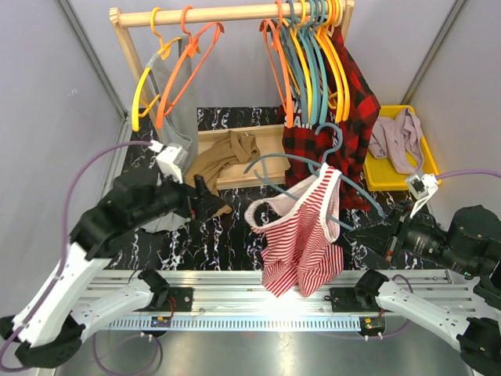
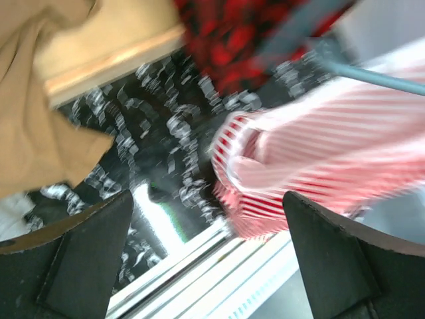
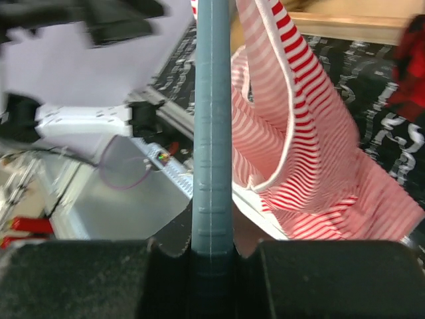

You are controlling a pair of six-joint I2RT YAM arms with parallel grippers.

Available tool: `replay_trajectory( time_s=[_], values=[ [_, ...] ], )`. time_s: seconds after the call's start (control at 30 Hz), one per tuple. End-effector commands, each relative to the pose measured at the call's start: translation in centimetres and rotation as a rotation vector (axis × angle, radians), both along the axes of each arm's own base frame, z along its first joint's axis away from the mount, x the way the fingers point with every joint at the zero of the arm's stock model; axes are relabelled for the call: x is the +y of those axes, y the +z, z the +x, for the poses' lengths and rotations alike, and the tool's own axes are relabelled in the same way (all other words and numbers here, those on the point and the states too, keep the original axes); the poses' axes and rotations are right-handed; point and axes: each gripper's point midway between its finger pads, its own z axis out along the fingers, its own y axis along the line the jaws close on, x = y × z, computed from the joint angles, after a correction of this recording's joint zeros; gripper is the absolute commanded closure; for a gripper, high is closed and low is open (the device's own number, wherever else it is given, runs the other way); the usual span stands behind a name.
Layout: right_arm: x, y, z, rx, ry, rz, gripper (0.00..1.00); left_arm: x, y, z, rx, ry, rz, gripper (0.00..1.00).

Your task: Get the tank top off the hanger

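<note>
A red-and-white striped tank top point(image 1: 301, 235) hangs from a grey-blue hanger point(image 1: 333, 153) held above the table's front middle. One strap is still over the hanger's right arm; the left part sags free. My right gripper point(image 1: 374, 235) is shut on the hanger's right arm point(image 3: 212, 133), with the tank top point(image 3: 312, 166) hanging just beyond it. My left gripper point(image 1: 205, 200) is open and empty, left of the tank top point(image 2: 319, 153), apart from it. Its fingers point(image 2: 86, 252) frame the cloth's left edge.
A wooden rack point(image 1: 227, 14) at the back holds several orange, yellow and teal hangers, a grey garment point(image 1: 176, 94) and a red-black plaid shirt point(image 1: 352, 102). A tan garment point(image 1: 223, 160) lies in a wooden tray. A yellow bin point(image 1: 399, 149) holds pink cloth at right.
</note>
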Motion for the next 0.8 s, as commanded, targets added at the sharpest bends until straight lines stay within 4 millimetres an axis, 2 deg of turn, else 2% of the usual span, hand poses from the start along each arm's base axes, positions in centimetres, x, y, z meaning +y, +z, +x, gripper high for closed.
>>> replay_trajectory(
  time_s=[0.0,0.1,0.13,0.17,0.23,0.27,0.33,0.37,0.47,0.53,0.57,0.63,0.67,0.77],
  values=[
    [-2.0,-0.2,2.4,-0.025,-0.177,-0.034,1.0,-0.1,7.1,-2.5,-0.15,-0.083,-0.187,0.01],
    [-1.4,0.1,1.5,-0.039,-0.107,-0.022,1.0,0.1,8.7,-4.4,-0.181,-0.127,-0.266,0.01],
    [-0.6,-0.2,1.0,-0.031,-0.051,-0.025,1.0,0.1,8.8,-4.8,-0.183,-0.14,-0.276,0.01],
    [0.9,0.0,-0.8,-0.011,0.085,-0.001,1.0,-0.1,8.3,-5.3,-0.167,-0.169,-0.276,0.01],
    [2.7,-0.8,-2.1,0.039,0.222,-0.018,1.0,0.1,7.8,-5.9,-0.161,-0.188,-0.259,0.01],
    [3.3,-1.0,-3.5,0.082,0.307,-0.016,1.0,0.3,7.4,-6.3,-0.144,-0.196,-0.241,0.01],
    [4.1,-1.6,-4.3,0.128,0.392,-0.028,1.0,1.0,7.6,-7.0,-0.173,-0.21,-0.218,0.01],
    [4.4,-1.4,-5.5,0.146,0.467,-0.013,1.0,1.6,8.0,-7.5,-0.186,-0.21,-0.211,0.01],
    [4.9,-0.8,-6.4,0.137,0.547,0.013,1.0,2.8,9.2,-9.4,-0.231,-0.245,-0.202,0.01],
    [5.2,-0.3,-7.0,0.133,0.596,0.037,1.0,2.3,7.9,-11.2,-0.164,-0.343,-0.186,0.01],
    [5.4,0.1,-7.0,0.118,0.615,0.051,1.0,1.7,7.5,-12.8,-0.12,-0.437,-0.208,0.01],
    [5.8,0.4,-7.2,0.12,0.65,0.061,1.0,1.2,6.1,-14.1,-0.04,-0.504,-0.216,0.01],
    [6.0,0.5,-7.1,0.117,0.658,0.063,1.0,1.0,5.9,-15.3,-0.018,-0.568,-0.232,0.01],
    [6.4,1.2,-7.4,0.103,0.707,0.085,1.0,1.1,5.2,-16.9,0.015,-0.64,-0.25,0.01]
  ],
)
